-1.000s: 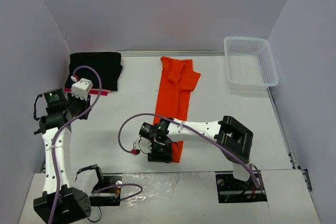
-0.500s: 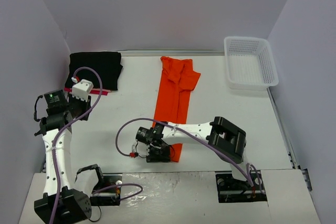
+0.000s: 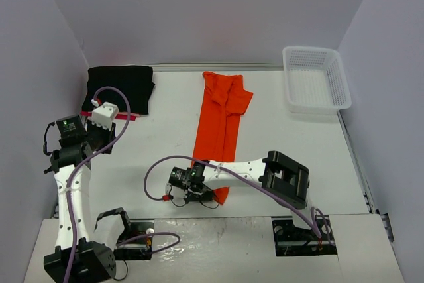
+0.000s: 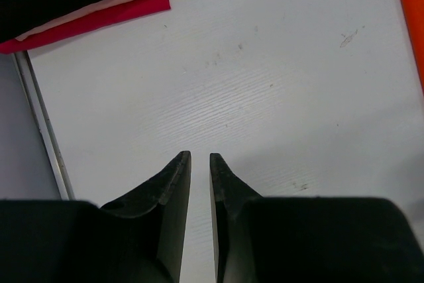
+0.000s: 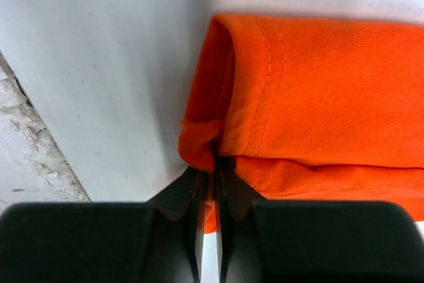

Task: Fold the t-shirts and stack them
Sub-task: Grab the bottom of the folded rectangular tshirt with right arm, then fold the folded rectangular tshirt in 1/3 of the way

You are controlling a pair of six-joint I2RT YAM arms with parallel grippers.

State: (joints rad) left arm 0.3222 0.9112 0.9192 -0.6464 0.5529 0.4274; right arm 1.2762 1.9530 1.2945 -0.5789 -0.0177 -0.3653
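An orange t-shirt [image 3: 220,120], folded into a long strip, lies down the middle of the table. My right gripper [image 3: 211,194] is at its near end, shut on the hem corner of the orange t-shirt [image 5: 298,91]. In the right wrist view the fingers [image 5: 207,187] pinch a bunch of the cloth. A folded black t-shirt [image 3: 120,87] lies at the back left on a red one [image 4: 99,19]. My left gripper [image 4: 200,160] hovers over bare table near that stack, its jaws nearly together with nothing between them.
A white plastic basket [image 3: 315,79] stands at the back right. A metal rail [image 4: 41,124] runs along the table's left edge. Purple cables loop from both arms over the near part of the table.
My right gripper has slid toward the near left along the orange t-shirt's end, and the arm has stretched lower. The left arm has barely moved.
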